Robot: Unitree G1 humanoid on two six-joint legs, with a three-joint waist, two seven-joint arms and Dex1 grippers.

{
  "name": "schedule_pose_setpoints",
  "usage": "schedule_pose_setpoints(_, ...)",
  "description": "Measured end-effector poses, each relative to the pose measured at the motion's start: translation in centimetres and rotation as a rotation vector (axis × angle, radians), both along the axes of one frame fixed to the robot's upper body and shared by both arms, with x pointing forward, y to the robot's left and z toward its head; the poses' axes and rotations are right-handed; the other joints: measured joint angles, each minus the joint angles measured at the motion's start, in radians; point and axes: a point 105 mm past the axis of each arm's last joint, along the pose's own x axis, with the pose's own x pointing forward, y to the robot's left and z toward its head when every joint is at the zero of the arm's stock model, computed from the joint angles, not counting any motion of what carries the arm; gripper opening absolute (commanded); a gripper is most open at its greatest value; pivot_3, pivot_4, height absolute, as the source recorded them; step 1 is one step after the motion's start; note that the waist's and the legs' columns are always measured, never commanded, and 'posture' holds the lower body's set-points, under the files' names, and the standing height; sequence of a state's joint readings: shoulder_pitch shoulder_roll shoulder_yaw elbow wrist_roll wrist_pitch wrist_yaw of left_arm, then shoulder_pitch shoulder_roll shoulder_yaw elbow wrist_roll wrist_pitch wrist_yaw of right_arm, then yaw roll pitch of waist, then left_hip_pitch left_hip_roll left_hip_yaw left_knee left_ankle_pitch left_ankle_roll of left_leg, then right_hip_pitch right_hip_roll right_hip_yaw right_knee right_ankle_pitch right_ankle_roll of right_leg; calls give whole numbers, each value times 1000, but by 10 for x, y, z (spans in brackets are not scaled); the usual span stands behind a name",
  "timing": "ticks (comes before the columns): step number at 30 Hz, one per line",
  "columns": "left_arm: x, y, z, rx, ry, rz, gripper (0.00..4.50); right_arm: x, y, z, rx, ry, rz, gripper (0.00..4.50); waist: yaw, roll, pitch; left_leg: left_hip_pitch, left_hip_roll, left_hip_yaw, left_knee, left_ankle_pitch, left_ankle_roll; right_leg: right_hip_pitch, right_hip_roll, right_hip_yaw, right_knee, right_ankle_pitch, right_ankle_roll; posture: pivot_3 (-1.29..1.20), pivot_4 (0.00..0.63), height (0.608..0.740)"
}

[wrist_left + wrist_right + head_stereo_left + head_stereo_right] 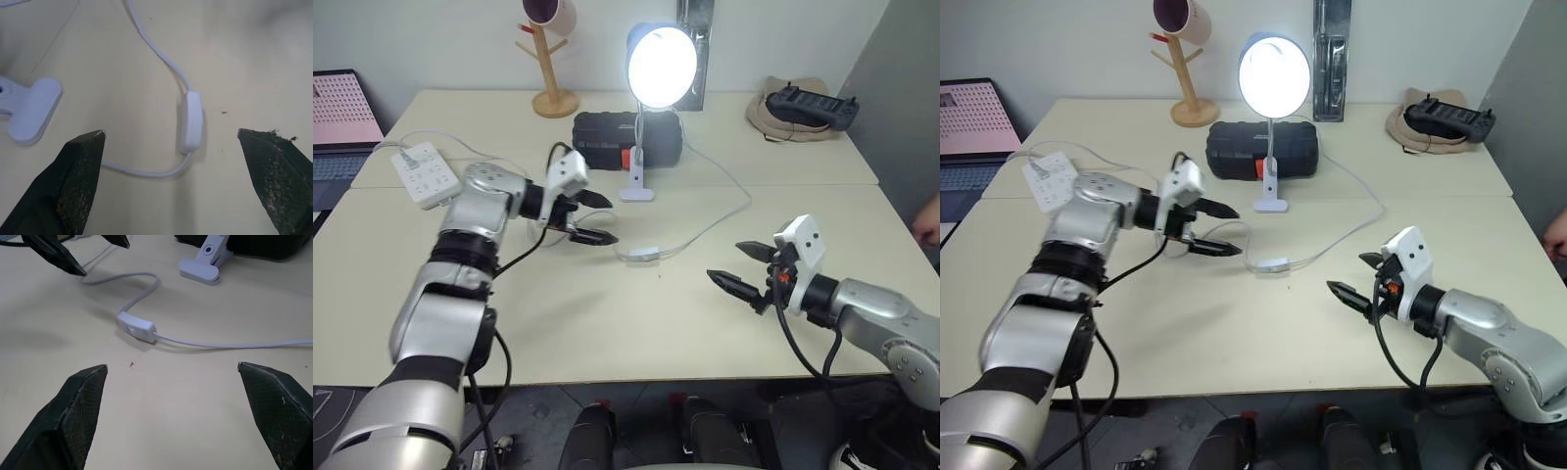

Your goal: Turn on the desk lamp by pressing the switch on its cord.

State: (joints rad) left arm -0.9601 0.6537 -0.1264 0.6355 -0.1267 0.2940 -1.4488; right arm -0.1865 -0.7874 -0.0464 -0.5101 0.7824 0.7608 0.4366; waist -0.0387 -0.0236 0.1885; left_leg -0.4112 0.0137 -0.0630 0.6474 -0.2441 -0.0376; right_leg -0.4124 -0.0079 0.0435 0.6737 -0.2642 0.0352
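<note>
The desk lamp [661,64] stands at the table's middle back, its bulb glowing brightly, on a small white base [637,191]. Its white cord [724,211] loops forward across the table to the small white switch [644,254], which lies flat in front of the base. My left gripper [595,217] hangs open just left of the switch, nothing between its fingers. In the left wrist view the switch [191,121] lies between the spread fingers, apart from both. My right gripper [740,267] is open above the table at the right front, well clear of the switch [137,327].
A black case [626,139] sits behind the lamp base. A white power strip [425,172] lies at the left, a wooden mug stand [553,69] at the back, a tan hat with a black controller [808,106] at the back right. A laptop [342,122] stands at the far left.
</note>
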Motion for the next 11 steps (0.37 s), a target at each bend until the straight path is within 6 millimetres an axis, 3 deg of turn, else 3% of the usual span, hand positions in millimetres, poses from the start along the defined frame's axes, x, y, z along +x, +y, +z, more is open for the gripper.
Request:
schedule_pose_setpoints(3,-9,16,5,-25,-8,94,4489,6,-7,-5,-6,15,-12,4500,4,0,0,2,0,0,0,0,0,0,0,0,4,-1,-1,0,150,740)
schedule_pose_setpoints(6,-32,33,-5,-13,26,160,4489,11,-8,-6,-14,14,7,4500,5,0,0,6,1,0,0,0,0,2,0,0,6,-2,0,0,150,740)
schedule_pose_setpoints(11,-52,44,-12,-26,43,250,4489,12,-12,-11,-32,14,18,4500,11,0,0,11,0,0,0,0,0,7,0,0,6,-4,3,0,150,740)
